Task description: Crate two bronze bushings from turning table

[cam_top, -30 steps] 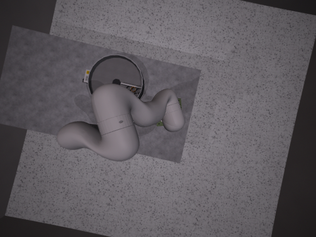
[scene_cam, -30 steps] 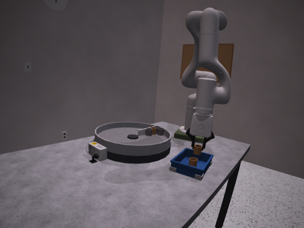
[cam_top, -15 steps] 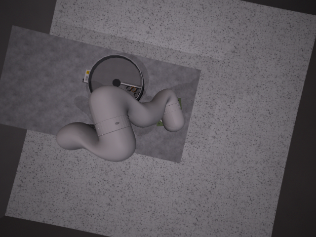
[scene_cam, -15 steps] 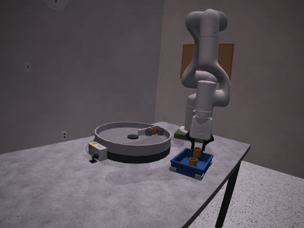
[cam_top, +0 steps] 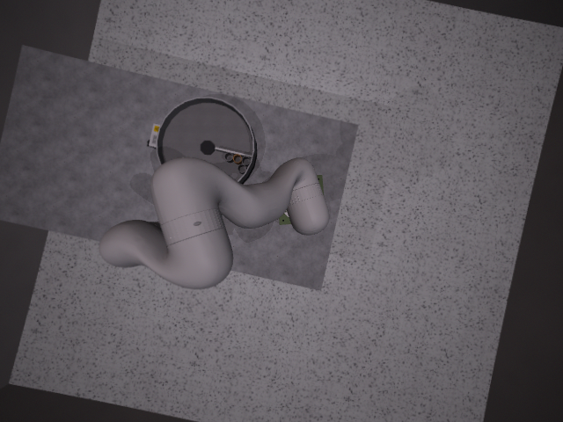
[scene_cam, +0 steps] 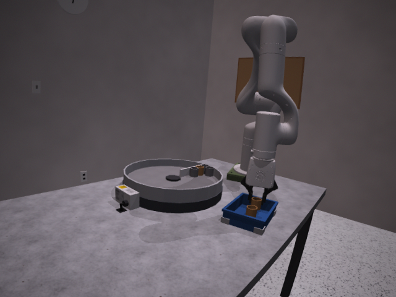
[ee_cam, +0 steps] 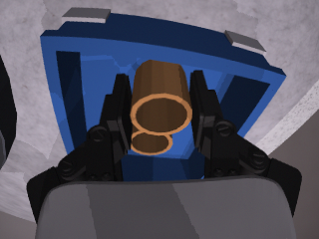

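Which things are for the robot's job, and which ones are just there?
For the job:
- two bronze bushings
- blue crate
- turning table
- fingers

Just there:
- wall clock
- orange board
- light switch
- wall socket

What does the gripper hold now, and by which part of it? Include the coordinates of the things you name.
A bronze bushing (scene_cam: 256, 204) (ee_cam: 161, 80), held by its outer side wall between the two fingers.

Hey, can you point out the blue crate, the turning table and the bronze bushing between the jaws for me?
Blue crate (scene_cam: 234, 219) (ee_cam: 174, 30): exterior and wrist views, outer wall.
Turning table (cam_top: 181, 131) (scene_cam: 146, 176): top and exterior views, flat disc.
Bronze bushing (scene_cam: 256, 204) (ee_cam: 161, 80): exterior and wrist views, side.
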You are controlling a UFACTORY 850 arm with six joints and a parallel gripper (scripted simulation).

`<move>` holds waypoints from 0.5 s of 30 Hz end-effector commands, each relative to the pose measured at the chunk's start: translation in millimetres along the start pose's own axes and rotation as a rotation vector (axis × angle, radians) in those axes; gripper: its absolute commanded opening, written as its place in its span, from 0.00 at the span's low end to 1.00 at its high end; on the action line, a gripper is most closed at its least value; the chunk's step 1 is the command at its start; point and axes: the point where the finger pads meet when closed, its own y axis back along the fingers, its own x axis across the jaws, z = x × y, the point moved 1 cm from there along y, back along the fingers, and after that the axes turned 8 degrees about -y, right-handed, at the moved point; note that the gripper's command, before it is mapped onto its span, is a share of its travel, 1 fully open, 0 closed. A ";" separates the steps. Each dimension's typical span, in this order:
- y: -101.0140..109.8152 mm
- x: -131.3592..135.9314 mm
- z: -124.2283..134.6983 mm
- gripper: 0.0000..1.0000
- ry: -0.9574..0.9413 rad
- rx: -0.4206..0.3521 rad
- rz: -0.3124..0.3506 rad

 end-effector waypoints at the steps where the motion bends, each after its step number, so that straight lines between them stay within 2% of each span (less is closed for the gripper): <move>1: -3.5 0.2 0.8 0.00 0.000 -0.004 -0.003; 15: -7.0 0.2 0.7 0.00 0.000 -0.004 -0.003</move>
